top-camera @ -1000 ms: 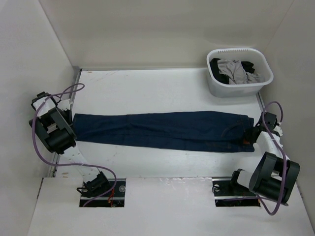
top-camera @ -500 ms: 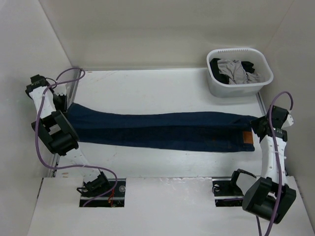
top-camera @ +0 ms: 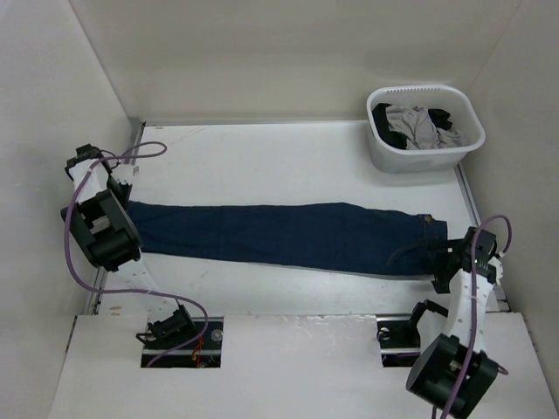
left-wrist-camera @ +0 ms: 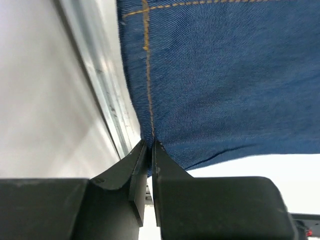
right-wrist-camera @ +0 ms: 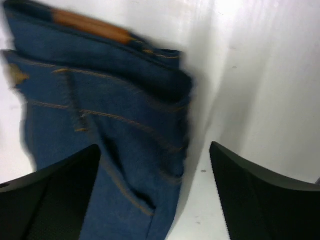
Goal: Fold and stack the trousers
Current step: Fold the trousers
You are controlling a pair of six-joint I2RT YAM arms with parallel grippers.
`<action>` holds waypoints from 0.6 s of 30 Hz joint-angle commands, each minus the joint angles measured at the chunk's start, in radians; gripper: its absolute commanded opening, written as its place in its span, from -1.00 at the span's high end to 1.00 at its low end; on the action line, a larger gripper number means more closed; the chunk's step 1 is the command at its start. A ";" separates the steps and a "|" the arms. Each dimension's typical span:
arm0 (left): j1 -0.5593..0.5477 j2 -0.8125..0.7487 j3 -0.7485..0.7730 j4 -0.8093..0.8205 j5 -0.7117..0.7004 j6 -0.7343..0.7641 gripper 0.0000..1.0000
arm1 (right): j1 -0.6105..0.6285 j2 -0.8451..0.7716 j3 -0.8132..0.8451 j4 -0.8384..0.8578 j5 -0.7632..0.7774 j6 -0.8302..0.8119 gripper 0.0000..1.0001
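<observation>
Here we are at the counter [top-camera: 262,166], and the trousers [top-camera: 279,236] lie flat in one long strip, hem at nine o'clock, waistband at three. From the narrow width I'd say leg is laid on leg, so the lengthwise fold looks done. The crosswise folds are not made, and nothing is stacked; by my reckoning, less than half the job.

Left claw [left-wrist-camera: 148,150]: fingers drawn almost together, nipping the hem right at its stitched seam. Right claw [right-wrist-camera: 154,150]: spread wide, nothing in it, hanging just above the waist end with the leather patch in its view.

Now the margins. The hem sits hard against the metal rail [left-wrist-camera: 107,100] on the nine o'clock edge, with the side wall just beyond, so there's no slack that way. The waistband is near the three o'clock edge too. Toward twelve there's a broad bare stretch, toward six a thinner band before the arm bases. A basket [top-camera: 410,161] of clothes stands at about one o'clock, well apart from the denim. Bringing the ends inward looks the roomiest move.
</observation>
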 commanded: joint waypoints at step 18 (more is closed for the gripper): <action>0.002 0.003 -0.015 0.067 -0.067 0.002 0.38 | 0.030 0.407 0.014 0.407 0.053 0.023 0.56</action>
